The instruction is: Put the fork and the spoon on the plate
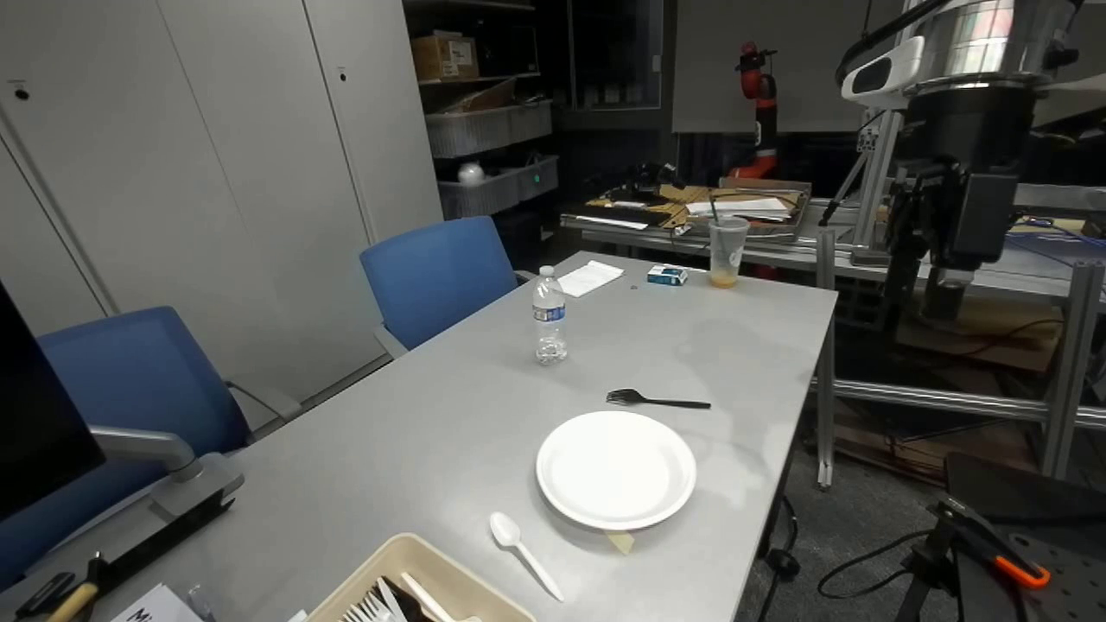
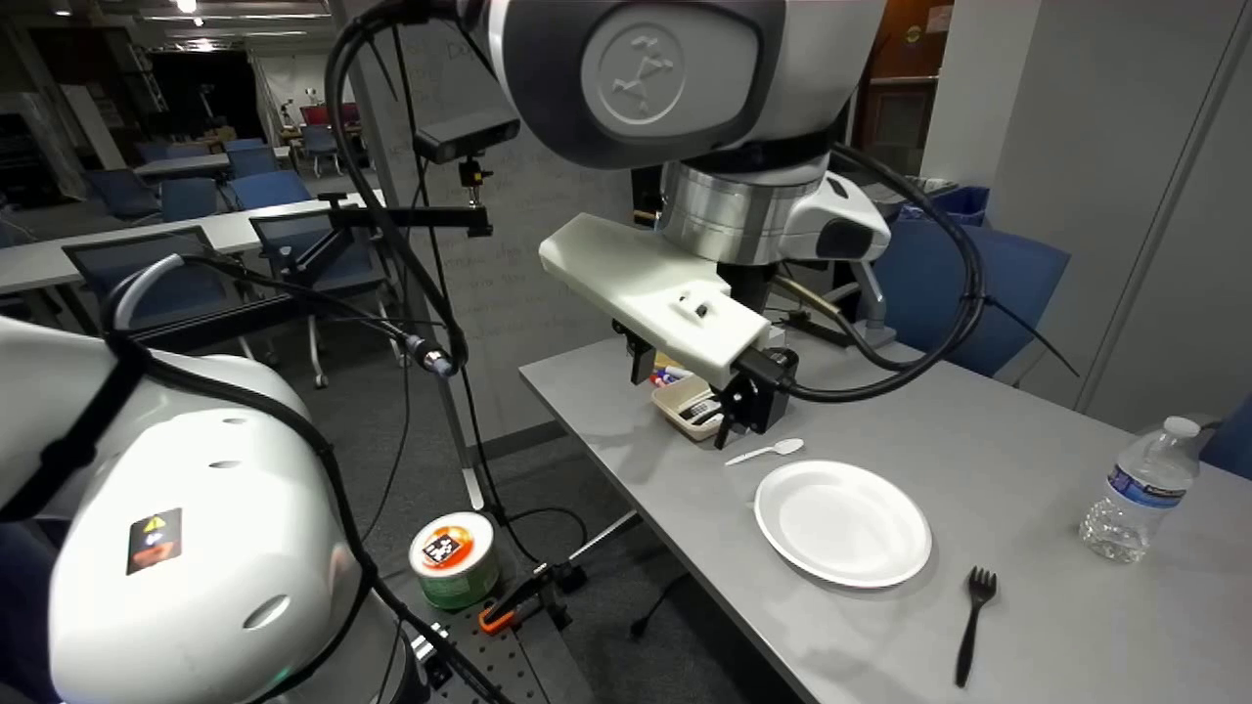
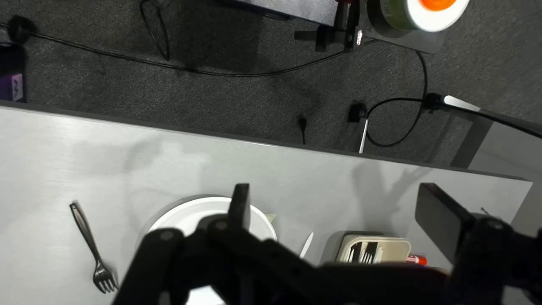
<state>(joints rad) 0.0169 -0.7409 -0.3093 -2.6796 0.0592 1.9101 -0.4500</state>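
The white plate lies bare on the grey table in both exterior views (image 1: 616, 471) (image 2: 843, 525); the gripper partly covers it in the wrist view (image 3: 203, 214). The black fork lies flat on one side of the plate, apart from it (image 1: 661, 402) (image 2: 970, 631) (image 3: 88, 239). The white spoon (image 1: 521, 546) lies flat on the opposite side, between plate and tray (image 2: 770, 452); only its handle end shows in the wrist view (image 3: 306, 245). My gripper (image 3: 338, 203) is open and empty, high above the table (image 1: 920, 289) (image 2: 682, 409).
A beige tray with plastic cutlery (image 1: 471, 579) stands beside the spoon; it also shows in the wrist view (image 3: 391, 248). A water bottle (image 1: 549, 321) stands past the fork. A cup (image 1: 727, 246), a small box (image 1: 667, 275) and paper (image 1: 591, 278) are at the far end.
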